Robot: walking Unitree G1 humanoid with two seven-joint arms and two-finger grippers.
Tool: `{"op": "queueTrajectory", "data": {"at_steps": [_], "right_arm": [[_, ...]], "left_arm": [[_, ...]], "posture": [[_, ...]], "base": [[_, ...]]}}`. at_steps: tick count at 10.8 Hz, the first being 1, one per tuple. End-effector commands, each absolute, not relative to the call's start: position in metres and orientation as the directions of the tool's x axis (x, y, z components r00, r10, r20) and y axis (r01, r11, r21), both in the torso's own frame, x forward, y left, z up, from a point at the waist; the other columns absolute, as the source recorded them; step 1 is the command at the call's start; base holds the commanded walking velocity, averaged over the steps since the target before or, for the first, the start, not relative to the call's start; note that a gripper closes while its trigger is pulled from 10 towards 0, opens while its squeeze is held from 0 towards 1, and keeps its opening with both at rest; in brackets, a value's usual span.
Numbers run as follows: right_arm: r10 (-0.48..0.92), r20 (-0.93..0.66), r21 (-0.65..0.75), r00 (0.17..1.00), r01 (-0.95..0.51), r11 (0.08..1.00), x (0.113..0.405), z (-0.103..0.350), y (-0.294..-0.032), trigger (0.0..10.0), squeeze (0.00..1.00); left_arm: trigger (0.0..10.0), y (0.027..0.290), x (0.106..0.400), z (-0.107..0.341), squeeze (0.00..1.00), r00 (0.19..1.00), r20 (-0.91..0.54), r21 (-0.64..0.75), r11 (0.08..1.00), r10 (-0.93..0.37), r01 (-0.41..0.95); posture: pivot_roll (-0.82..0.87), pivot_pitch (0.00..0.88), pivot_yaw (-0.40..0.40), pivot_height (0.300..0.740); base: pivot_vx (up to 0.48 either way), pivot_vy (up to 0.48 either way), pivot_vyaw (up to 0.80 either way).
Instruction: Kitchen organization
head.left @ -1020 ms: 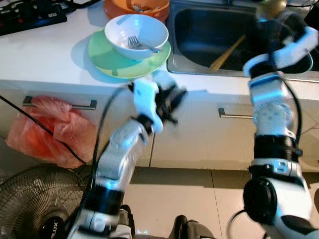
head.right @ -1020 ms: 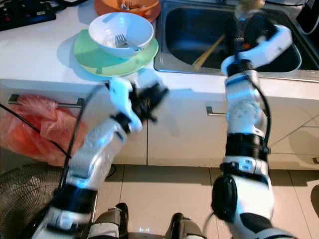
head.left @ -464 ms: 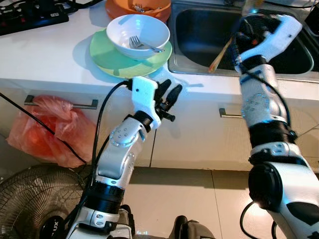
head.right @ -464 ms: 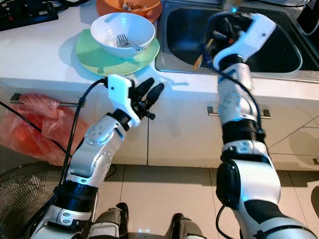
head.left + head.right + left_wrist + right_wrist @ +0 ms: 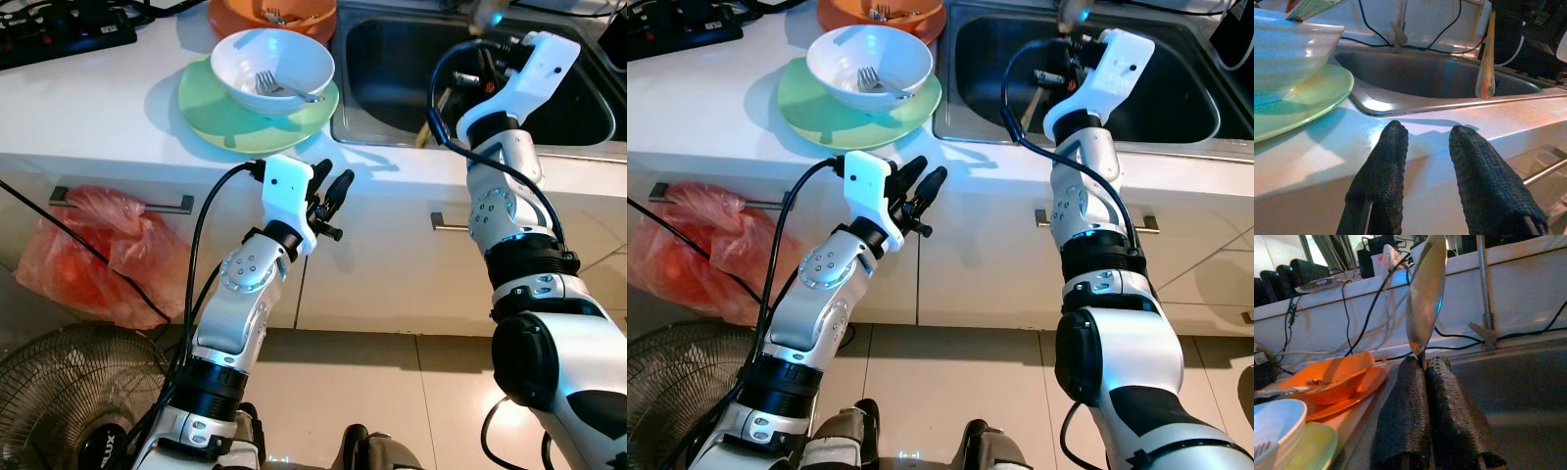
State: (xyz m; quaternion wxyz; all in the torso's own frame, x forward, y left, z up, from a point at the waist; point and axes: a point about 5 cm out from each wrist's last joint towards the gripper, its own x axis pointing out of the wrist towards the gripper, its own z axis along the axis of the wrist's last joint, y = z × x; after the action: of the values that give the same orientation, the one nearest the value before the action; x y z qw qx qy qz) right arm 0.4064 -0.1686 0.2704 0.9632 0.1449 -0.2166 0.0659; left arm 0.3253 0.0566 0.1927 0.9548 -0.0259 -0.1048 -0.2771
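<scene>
Right wrist view: right end effector (image 5: 1422, 363) clamped on spoon (image 5: 1425, 293) (left end effector (image 5: 1422, 142) spread)

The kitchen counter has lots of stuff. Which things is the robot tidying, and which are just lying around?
For the job:
spoon, pinched in the right hand
white bowl with fork
green plate
orange dishes
sink
left hand, open

Just lying about:
red plastic bag
fan
black power strip

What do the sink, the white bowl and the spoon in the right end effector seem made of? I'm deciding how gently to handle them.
Sink: looks like brushed stainless steel, grey with soft glare. White bowl: probably glazed ceramic, glossy, though melamine is possible. Spoon, pinched in the right end effector: polished metal, mirror-like reflections.
</scene>
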Motion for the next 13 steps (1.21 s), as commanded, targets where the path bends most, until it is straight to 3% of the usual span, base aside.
{"op": "queueTrajectory", "data": {"at_steps": [1,13], "right_arm": [[0.046,0.459,0.245,0.887,-0.176,0.953,0.4061,0.2760,-0.1736,10.0,0.00],[0.020,0.451,0.274,0.892,-0.160,0.948,0.4062,0.2670,-0.1765,10.0,0.00]], "left_arm": [[10.0,0.0530,0.3228,0.1900,0.00,0.820,0.214,-0.009,0.838,-0.531,0.545],[10.0,0.0470,0.3183,0.1877,0.00,0.789,0.207,0.009,0.807,-0.579,0.590]], "posture": [[0.20,0.198,-0.079,0.740],[0.20,0.189,-0.072,0.740]], "base": [[0.000,0.000,0.00],[0.408,0.000,0.00]]}}
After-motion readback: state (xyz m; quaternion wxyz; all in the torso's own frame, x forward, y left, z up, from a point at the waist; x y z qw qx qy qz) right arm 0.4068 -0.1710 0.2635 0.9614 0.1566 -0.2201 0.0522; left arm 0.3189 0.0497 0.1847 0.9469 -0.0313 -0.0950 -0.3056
